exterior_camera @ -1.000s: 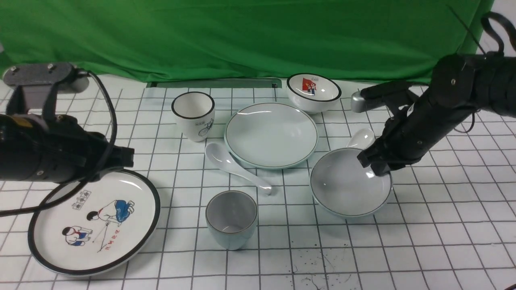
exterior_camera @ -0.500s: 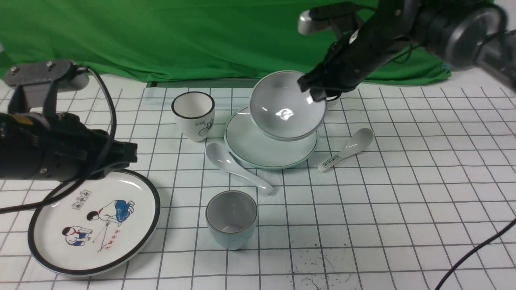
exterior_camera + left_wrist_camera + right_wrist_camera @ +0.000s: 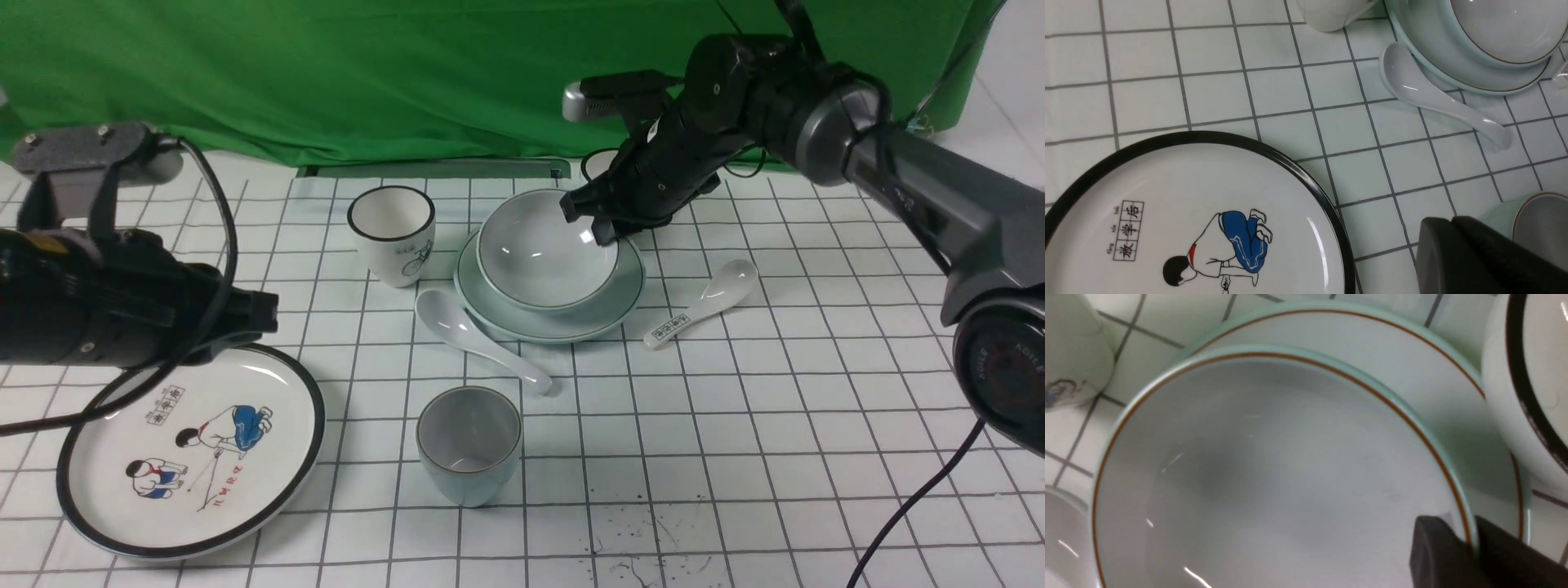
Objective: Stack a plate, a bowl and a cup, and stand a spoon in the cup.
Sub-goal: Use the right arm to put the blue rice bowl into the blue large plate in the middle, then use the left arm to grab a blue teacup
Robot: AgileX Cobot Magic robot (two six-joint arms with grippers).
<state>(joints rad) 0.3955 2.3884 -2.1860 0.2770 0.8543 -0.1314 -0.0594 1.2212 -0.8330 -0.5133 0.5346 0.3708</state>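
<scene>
The pale blue-green bowl (image 3: 543,249) lies in the matching plate (image 3: 571,327), tipped a little toward me. My right gripper (image 3: 598,222) is shut on the bowl's far right rim; in the right wrist view its jaws (image 3: 1472,535) pinch the rim of the bowl (image 3: 1274,477) over the plate (image 3: 1412,367). The plain cup (image 3: 469,445) stands upright nearer the front. The plain white spoon (image 3: 478,331) lies between cup and plate. My left gripper (image 3: 263,314) hovers shut and empty at the left, its fingers (image 3: 1437,245) above the cartoon plate's far right edge.
A black-rimmed cartoon plate (image 3: 106,425) lies front left under my left arm. A bicycle cup (image 3: 392,233) stands left of the plate. A patterned spoon (image 3: 702,302) lies to its right. A black-rimmed bowl (image 3: 1535,396) sits just behind, mostly hidden by my right arm.
My right gripper carried the bowl from the table at the right, up and leftward, then lowered it onto the plate. The patterned spoon came into view. The left arm stayed still.
</scene>
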